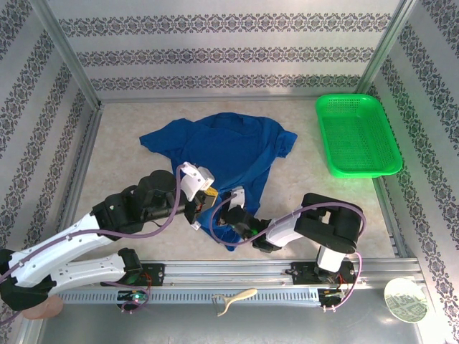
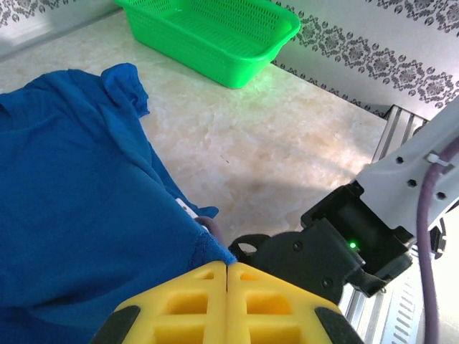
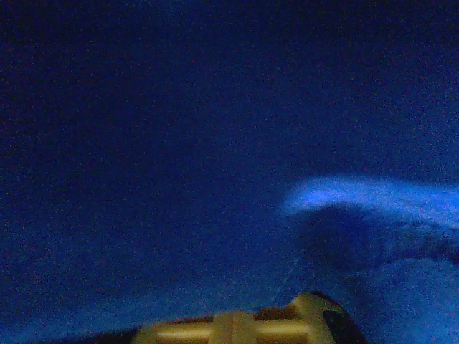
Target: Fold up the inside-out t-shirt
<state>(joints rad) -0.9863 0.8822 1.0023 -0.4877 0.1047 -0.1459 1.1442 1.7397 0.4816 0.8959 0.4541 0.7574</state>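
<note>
The inside-out t-shirt [image 1: 215,147] is royal blue and lies spread on the table's middle, its near end gathered into a narrow bunch by both grippers. My left gripper [image 1: 207,203] has its yellow fingers [image 2: 186,301] pressed together on the shirt's edge [image 2: 72,179], near a small white label [image 2: 185,208]. My right gripper [image 1: 226,219] sits just right of it at the bunched hem. In the right wrist view blue cloth [image 3: 179,143] drapes over the camera and the gripper [image 3: 237,320] is shut at the cloth. Its black wrist [image 2: 326,247] shows in the left wrist view.
A green mesh basket [image 1: 355,136] [image 2: 215,36] stands at the back right. Patterned walls close the table on three sides. A metal rail [image 1: 237,272] runs along the near edge, with a beige hook-like piece [image 1: 237,297] and a round white disc [image 1: 405,299] below it.
</note>
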